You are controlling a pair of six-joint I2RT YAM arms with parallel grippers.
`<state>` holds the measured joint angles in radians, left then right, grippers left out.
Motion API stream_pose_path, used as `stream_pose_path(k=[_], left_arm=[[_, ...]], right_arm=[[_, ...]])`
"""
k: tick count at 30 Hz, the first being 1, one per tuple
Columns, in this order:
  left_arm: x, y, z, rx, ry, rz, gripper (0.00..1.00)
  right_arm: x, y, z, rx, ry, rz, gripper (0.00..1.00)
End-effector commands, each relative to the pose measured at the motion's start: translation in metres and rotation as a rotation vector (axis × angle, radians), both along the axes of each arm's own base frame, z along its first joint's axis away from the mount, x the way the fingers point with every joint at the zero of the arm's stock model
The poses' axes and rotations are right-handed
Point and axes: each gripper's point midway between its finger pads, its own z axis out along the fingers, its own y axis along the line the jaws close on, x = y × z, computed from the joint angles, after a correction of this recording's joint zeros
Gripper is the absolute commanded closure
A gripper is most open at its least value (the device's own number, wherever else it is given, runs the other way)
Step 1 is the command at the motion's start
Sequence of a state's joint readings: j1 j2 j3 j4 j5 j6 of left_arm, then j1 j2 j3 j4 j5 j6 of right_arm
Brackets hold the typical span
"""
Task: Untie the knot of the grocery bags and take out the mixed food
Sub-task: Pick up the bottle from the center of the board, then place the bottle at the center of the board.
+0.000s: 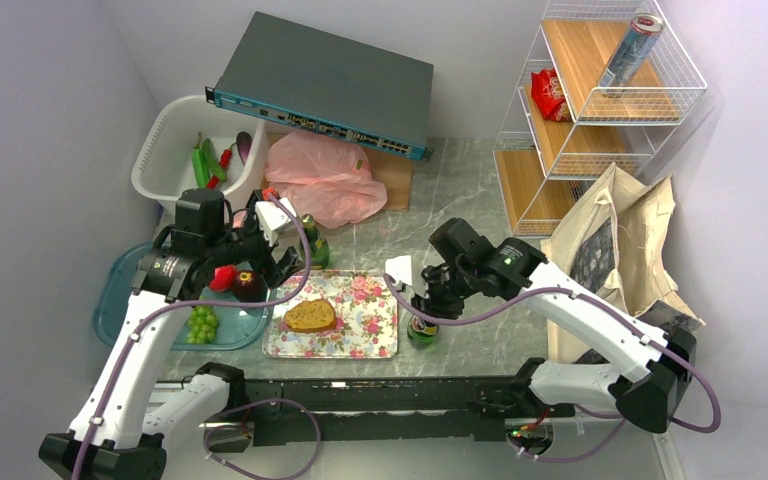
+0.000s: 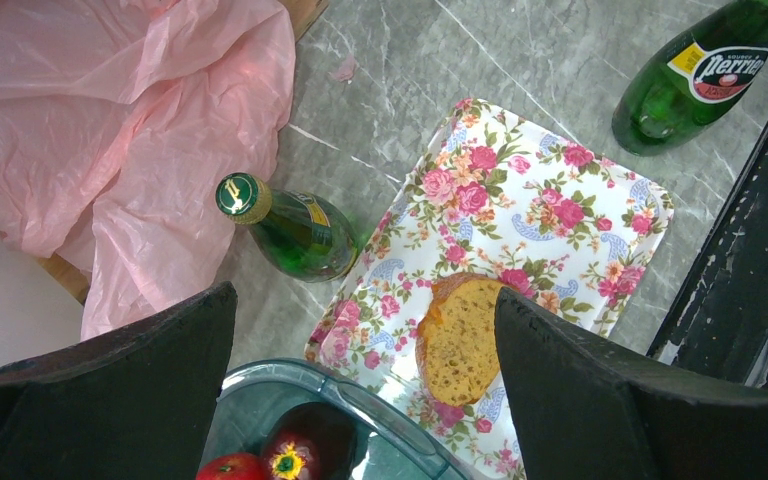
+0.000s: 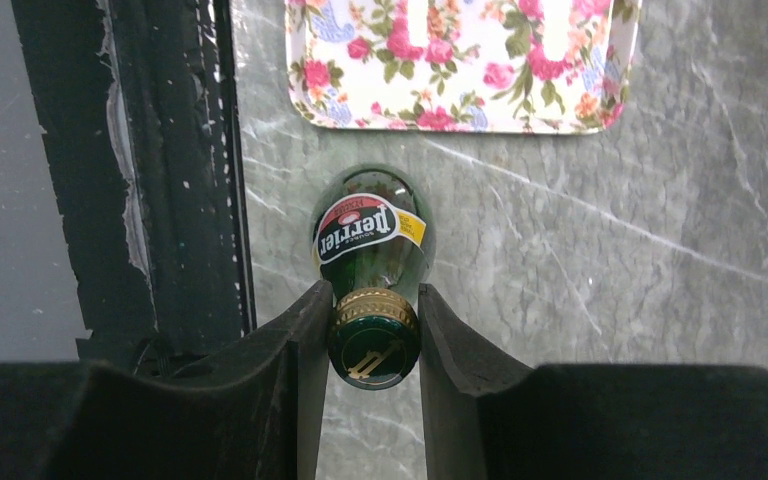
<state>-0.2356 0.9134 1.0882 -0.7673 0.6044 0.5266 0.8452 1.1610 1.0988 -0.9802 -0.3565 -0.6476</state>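
On table (image 2: 460,50), two green bottles (image 2: 300,235) (image 2: 700,80)

Bright, even, diffuse light falls from above; shadows on the grey marbled tabletop (image 1: 470,190) are soft and faint; the top view is sharp, though its wide lens makes the walls lean at the edges; the rose-patterned rectangular tray (image 3: 460,120) carries two white streaks of glare; the green glass bottle (image 3: 372,250) clasped by the right gripper (image 3: 374,305) glints on its gold cap; the black fingers (image 2: 130,390) of the left gripper (image 2: 365,300), close to the lens, look dark and soft-edged; the thin translucent pink plastic bag (image 2: 110,120) shines palely.
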Motion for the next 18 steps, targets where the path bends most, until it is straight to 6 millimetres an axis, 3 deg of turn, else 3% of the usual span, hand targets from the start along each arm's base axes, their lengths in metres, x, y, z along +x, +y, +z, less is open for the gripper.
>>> stream_pose_path(k=[1, 5, 9, 13, 18], left_arm=[[0.002, -0.003, 0.007, -0.027, -0.027, -0.007, 0.01], [0.002, -0.004, 0.006, -0.031, -0.021, -0.010, 0.01], [0.005, -0.006, 0.007, -0.035, -0.026, -0.015, 0.00], [0.007, -0.007, 0.006, -0.037, -0.025, -0.022, 0.01], [0.008, -0.008, 0.008, -0.040, -0.034, -0.025, 0.01]], right_arm=[[0.036, -0.016, 0.028, 0.004, -0.114, -0.073, 1.00], [0.065, -0.040, 0.036, -0.035, -0.145, -0.097, 1.00], [0.091, -0.062, 0.031, -0.091, -0.163, -0.110, 1.00], [0.118, -0.071, 0.026, -0.094, -0.153, -0.159, 1.00], [0.153, -0.080, 0.035, -0.057, -0.149, -0.238, 1.00]])
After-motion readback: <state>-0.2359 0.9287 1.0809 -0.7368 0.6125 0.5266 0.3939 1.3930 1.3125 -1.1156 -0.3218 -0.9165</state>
